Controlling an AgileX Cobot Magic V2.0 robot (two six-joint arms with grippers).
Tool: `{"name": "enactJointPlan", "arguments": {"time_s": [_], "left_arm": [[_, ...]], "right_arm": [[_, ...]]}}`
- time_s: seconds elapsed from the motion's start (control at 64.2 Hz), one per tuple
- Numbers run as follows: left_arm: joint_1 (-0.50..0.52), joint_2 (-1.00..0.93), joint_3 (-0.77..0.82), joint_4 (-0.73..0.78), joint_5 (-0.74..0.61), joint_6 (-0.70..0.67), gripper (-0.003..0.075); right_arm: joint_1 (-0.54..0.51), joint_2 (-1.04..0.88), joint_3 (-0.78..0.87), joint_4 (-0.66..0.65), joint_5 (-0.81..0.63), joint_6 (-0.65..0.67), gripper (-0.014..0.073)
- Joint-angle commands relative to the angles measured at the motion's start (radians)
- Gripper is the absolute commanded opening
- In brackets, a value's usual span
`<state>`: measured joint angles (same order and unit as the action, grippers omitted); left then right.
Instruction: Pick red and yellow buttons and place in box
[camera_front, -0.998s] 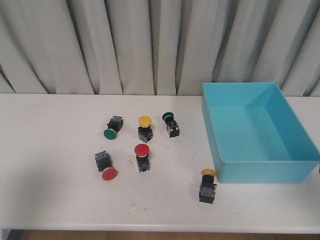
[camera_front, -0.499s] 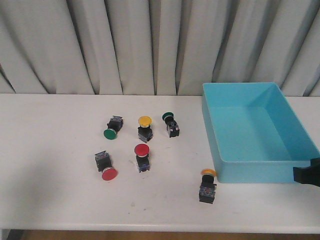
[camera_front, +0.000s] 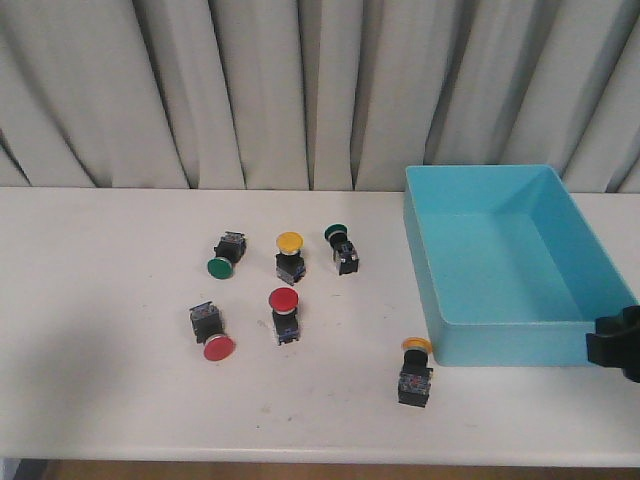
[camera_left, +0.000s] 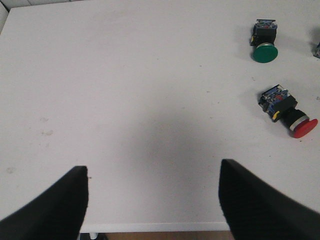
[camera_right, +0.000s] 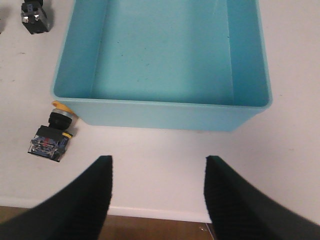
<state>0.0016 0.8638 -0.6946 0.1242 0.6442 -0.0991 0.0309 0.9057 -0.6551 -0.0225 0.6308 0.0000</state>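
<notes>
Two red buttons (camera_front: 283, 302) (camera_front: 217, 346) and a yellow button (camera_front: 289, 243) lie mid-table. Another yellow button (camera_front: 416, 347) lies on its side against the turquoise box's (camera_front: 436, 330) front left corner; it also shows in the right wrist view (camera_right: 61, 112). The box (camera_right: 160, 112) holds nothing. My right gripper (camera_right: 157, 165) is open and empty, just in front of the box, and it enters the front view at the right edge (camera_front: 615, 350). My left gripper (camera_left: 152, 172) is open and empty over bare table near the front edge, left of one red button (camera_left: 299, 125).
Two green-capped buttons (camera_front: 221, 266) (camera_front: 336, 233) lie among the others; one shows in the left wrist view (camera_left: 264, 52). A grey curtain (camera_front: 300, 90) hangs behind the table. The table's front edge is close under both grippers.
My right arm has come into the front view at the right edge, by the box's front right corner. The buttons and box have not moved.
</notes>
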Motion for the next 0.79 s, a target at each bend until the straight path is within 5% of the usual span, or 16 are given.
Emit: {"name": "enactJointPlan", "arguments": {"time_s": [0.0, 0.327, 0.639, 0.779], "left_arm": [[-0.022, -0.001, -0.026, -0.010, -0.070, 0.005, 0.0586], [-0.217, 0.040, -0.037, -0.204, -0.141, 0.336, 0.0540], [-0.338, 0.307, -0.190, -0.576, -0.045, 0.819, 0.0506], [-0.364, 0.463, -0.280, -0.631, -0.054, 0.951, 0.0506]], "right_arm": [[-0.006, -0.005, -0.029, -0.010, -0.054, 0.000, 0.0518], [-0.006, -0.005, -0.029, -0.010, -0.054, 0.000, 0.0527], [-0.006, -0.005, -0.029, -0.010, -0.056, 0.000, 0.0527], [-0.006, -0.005, -0.029, -0.010, -0.056, 0.000, 0.0527]]}}
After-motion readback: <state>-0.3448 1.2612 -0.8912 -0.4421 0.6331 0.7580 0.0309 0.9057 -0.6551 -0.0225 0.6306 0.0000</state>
